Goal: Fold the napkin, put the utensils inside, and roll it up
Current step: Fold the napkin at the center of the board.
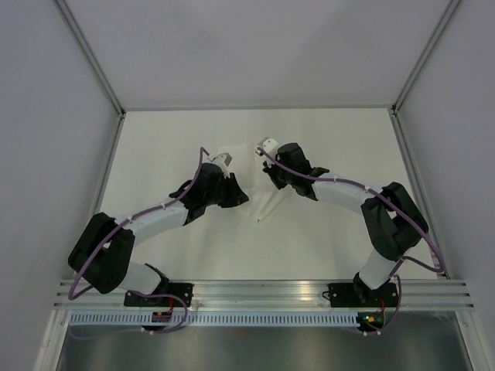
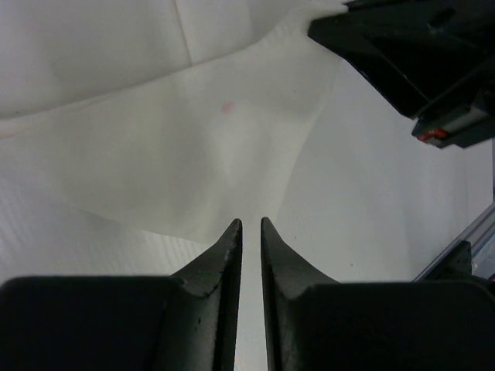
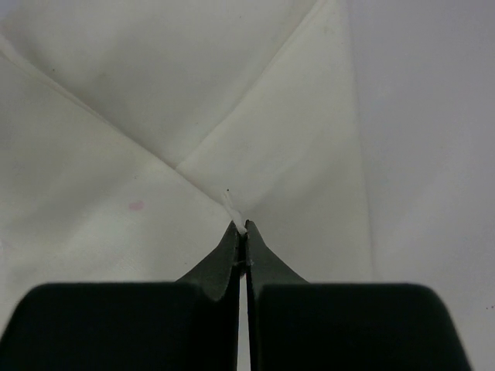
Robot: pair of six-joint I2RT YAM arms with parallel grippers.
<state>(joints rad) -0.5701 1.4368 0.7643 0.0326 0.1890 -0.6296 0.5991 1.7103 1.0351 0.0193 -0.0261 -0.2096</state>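
Napkin [image 1: 267, 202] sits at mid-desk [image 1: 332, 147], about midway between the near and far edges. The right claw [image 3: 241, 228] is clamped closed on only the very tip of one corner. With so slim a hold, the corner could slip free under any sideways pull, and the fold would then drop crooked or fall open.

The left claw [image 2: 250, 224] hovers at the cloth's edge with its jaws a narrow slit apart. No cloth lies between them. If it did, two claws pulling against each other could stretch or tear the thin sheet. As it is, the nearly closed tips could snag and drag it. The two wrists also work very near each other, so a bump looks possible.

From above, both arms cover part of the napkin, and white cloth on the off-white desk leaves its outline hard to trace. A faint pink fleck [image 2: 227, 107] on it cannot be identified. No utensils appear in any view.
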